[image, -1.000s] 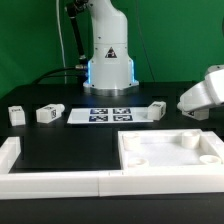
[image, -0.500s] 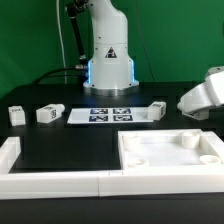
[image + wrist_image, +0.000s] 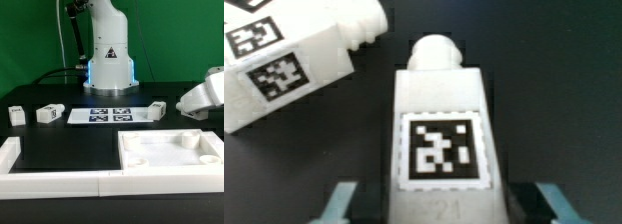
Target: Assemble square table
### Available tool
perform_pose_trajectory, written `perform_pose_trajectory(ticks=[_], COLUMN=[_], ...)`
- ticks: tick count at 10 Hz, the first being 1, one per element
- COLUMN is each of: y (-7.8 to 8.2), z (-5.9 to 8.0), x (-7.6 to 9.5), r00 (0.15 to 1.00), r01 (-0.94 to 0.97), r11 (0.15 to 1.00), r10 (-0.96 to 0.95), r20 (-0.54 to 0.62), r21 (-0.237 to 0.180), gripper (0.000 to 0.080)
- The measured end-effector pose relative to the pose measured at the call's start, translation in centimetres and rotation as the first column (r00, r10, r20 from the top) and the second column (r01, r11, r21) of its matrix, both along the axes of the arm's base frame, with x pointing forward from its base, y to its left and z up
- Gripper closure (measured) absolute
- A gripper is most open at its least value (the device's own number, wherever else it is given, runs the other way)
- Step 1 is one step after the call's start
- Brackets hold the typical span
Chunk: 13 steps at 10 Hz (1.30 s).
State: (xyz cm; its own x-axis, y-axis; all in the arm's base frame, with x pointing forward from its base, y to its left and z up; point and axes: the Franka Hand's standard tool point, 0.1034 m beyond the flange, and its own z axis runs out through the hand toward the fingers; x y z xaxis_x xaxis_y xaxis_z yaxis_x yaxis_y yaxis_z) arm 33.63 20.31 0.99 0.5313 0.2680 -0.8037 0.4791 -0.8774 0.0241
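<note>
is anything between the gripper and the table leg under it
Nothing visible does. The wrist view shows the table leg held between the closed fingers of the gripper; a second leg sits off to one side.

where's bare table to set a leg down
Largest bare patch: black table between the marker board, the tray top and the front border bar. Crowded: the back row of legs, and around the fingers at the exterior view's right.
</note>
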Motion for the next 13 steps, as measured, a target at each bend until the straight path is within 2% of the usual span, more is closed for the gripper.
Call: perform_pose_trajectory(ticks=[1, 2, 3, 5, 6, 7, 8, 9, 10, 11, 12, 13], y=[-0.1, -0.9, -2.0, -5.5, -6.3, -5.9, -5.8, -6.0, -6.1, -6.8, -8.0, -9.7], z=[0.2, 2.3, 5.3, 10.3, 11.4, 10.8, 10.8, 11.0, 10.9, 11.6, 13.8, 16.5], x=[0.2, 2.2, 4.8, 7.5, 7.4, 8.2, 8.6, 8.0, 8.3, 11.2, 15.5, 18.3], r00=[1.000, 1.000, 1.000, 0.997, 0.996, 0.990, 0.977, 0.976, 0.978, 0.976, 0.956, 0.929], r01=[0.000, -0.001, 0.010, 0.050, 0.063, 0.057, 0.047, 0.045, 0.039, 0.033, 0.014, -0.026], r11=[1.000, 1.000, 0.999, 0.996, 0.996, 0.994, 0.991, 0.991, 0.990, 0.983, 0.972, 0.958], r10=[0.000, 0.001, -0.010, -0.054, -0.067, -0.068, -0.073, -0.071, -0.066, -0.070, -0.082, -0.082], r20=[-0.001, -0.017, -0.005, 0.056, 0.055, 0.125, 0.200, 0.206, 0.199, 0.205, 0.283, 0.361], r21=[0.004, 0.022, 0.039, 0.067, 0.059, 0.095, 0.129, 0.129, 0.138, 0.182, 0.234, 0.286], gripper=[0.0511, 0.0511, 0.0511, 0.0510, 0.0510, 0.0510, 0.0509, 0.0509, 0.0509, 0.0509, 0.0509, 0.0509])
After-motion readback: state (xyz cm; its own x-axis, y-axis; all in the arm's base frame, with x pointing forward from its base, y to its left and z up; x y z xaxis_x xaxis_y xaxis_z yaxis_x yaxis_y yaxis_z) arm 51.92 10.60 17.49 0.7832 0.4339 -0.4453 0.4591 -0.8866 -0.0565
